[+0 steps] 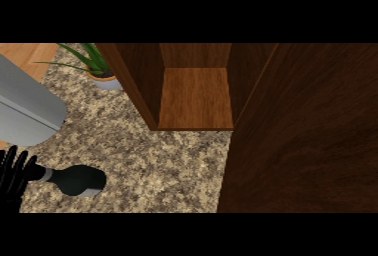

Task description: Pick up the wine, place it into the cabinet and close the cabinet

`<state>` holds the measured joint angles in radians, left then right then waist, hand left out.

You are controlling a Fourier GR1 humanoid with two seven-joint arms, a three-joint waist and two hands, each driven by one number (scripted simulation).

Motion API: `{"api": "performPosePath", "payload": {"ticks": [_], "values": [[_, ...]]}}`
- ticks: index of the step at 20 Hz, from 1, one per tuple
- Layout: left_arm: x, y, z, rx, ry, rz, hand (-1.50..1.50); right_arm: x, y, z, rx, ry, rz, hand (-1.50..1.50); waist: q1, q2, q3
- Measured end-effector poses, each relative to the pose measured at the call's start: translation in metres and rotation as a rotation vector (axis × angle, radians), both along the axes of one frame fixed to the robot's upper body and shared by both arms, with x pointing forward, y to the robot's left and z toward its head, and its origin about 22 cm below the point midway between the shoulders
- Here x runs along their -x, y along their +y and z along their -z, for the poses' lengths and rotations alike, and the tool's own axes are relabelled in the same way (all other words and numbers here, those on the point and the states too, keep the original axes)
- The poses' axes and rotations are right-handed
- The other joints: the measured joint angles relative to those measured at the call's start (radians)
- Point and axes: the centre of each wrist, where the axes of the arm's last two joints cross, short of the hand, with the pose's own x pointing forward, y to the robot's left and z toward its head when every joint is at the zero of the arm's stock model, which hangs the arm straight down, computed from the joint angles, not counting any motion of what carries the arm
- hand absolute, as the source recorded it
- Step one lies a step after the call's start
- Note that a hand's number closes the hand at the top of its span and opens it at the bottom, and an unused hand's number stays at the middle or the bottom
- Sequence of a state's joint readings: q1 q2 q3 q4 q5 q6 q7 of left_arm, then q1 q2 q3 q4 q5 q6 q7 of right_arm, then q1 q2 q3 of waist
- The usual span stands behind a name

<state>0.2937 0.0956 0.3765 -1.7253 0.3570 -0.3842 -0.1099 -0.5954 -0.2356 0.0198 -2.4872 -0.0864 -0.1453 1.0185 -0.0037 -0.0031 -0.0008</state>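
The wine bottle (pixel 76 180) is shown standing upright, seen from above, on the speckled stone counter (pixel 162 160) in the lower left of the frame, its neck directed toward the left edge and its dark body toward the centre. At the lower left edge the left hand (pixel 13 172) is seen with its fingers straight and raised; nothing is held by it, and it is set just beside the bottle's neck, whether touching cannot be told. The right hand is not seen anywhere in the frame. The cabinet (pixel 193 95) occupies the upper centre, its wooden interior exposed and no contents visible on the shelf; it is judged to be left open so that the bottle can be received. The cabinet door (pixel 303 130) fills the right side of the frame as a broad dark panel, swung outward over the counter. A potted plant (pixel 96 67) is placed at the upper left beside the cabinet wall, and a grey appliance (pixel 26 107) lies along the left edge. The bottle is well apart from the cabinet opening, so the pickup is judged not yet done.
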Motion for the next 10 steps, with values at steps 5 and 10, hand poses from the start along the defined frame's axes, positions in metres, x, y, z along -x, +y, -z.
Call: {"api": "performPosePath", "payload": {"ticks": [5, 10], "values": [[-0.001, -0.001, 0.03, 0.004, 0.022, 0.007, -1.5, 0.0, -0.002, 0.0, -0.006, 0.0, 0.011, -1.5, -0.002, 0.0, 0.0], [-0.004, 0.011, 0.05, 0.016, 0.056, 0.006, -1.5, 0.001, -0.001, -0.002, 0.005, -0.006, 0.005, -1.5, -0.003, 0.0, 0.0]]}}
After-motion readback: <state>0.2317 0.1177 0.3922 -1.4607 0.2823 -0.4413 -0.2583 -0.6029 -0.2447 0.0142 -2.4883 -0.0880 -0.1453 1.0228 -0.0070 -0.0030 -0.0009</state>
